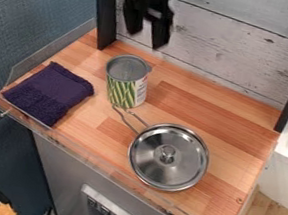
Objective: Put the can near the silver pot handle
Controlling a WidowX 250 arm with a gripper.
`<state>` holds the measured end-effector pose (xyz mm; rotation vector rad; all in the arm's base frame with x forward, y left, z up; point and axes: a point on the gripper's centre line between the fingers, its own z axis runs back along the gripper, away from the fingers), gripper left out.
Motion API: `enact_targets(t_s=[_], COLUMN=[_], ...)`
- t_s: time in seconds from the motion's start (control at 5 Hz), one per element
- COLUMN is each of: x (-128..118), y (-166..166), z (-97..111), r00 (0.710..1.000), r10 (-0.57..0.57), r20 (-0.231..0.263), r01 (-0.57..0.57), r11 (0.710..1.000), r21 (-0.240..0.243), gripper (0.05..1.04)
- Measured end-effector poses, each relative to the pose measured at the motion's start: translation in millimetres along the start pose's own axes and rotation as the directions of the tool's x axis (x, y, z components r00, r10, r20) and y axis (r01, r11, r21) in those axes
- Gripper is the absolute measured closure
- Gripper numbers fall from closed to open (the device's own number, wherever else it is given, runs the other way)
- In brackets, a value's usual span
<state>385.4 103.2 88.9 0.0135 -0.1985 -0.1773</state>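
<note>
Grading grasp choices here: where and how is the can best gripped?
Probably by the upper wall of the can, coming down from above, a finger on either side. It stands upright with straight, round sides, and the open gripper hangs higher up. The pot handle ends by its base, so a high grip should stay clear.
</note>
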Motion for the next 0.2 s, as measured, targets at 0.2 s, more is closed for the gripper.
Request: enact_targets(t_s=[0.2], x=[-3.9], y=[-2.3], z=[22.5], r00=[0.998], r10=[0.045], r20=[0.040], r01=[-0.046], r11=[0.999], r21=[0.017], gripper=[0.084])
